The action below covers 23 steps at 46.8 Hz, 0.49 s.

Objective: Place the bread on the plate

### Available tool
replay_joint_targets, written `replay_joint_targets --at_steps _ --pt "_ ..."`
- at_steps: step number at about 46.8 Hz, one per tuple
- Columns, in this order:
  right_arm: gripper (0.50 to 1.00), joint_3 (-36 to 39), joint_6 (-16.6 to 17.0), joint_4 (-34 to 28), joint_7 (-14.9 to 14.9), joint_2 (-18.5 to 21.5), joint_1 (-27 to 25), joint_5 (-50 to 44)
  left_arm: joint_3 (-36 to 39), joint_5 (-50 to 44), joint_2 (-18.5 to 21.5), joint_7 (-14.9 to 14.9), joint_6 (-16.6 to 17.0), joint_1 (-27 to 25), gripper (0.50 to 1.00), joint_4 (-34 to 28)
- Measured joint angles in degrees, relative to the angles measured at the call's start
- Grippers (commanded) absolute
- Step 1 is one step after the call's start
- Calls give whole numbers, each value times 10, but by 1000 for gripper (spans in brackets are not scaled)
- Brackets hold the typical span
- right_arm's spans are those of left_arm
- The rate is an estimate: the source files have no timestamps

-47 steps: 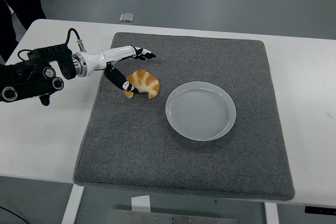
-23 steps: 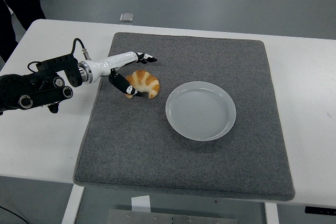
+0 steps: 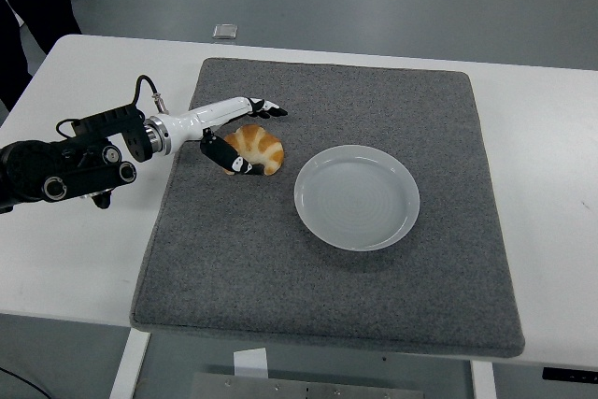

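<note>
Golden-brown crescent croissant [image 3: 257, 149] on grey felt mat [image 3: 327, 259], just left of empty white round plate [image 3: 357, 197], not yet lifted. Left hand [image 3: 241, 134] moved rightward vs 1 s ago, now bracketing bread: fingers [image 3: 266, 107] spread behind, thumb at front. Firm contact hard to judge, grasp prob. imminent. Person's dark clothing cut off top-left. Right arm unseen.

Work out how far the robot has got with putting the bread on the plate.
Nothing is finished: the plate is empty. In hand: the left hand has reached the bread on the grey mat, fingers above it, thumb below, not clearly closed. Left: grasp, lift, carry right, set down.
</note>
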Motion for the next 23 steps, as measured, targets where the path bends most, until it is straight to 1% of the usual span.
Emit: replay_joint_targets --at_steps 9,14,16,19,21,23 --pt "952 0 -1 0 0 0 -1 0 -2 -1 0 -3 2 9 930 11" --pt "952 0 -1 0 0 0 -1 0 -3 -1 -1 -13 2 11 896 19" --pt "952 0 -1 0 0 0 -1 0 -3 -1 -1 -16 2 13 868 21" --pt "952 0 -1 0 0 0 -1 0 -3 -1 -1 -17 2 13 849 23" --pt "952 0 -1 0 0 0 -1 0 -3 -1 -1 -17 1 13 821 23" --pt "952 0 -1 0 0 0 -1 0 -3 -1 -1 -17 1 13 812 23"
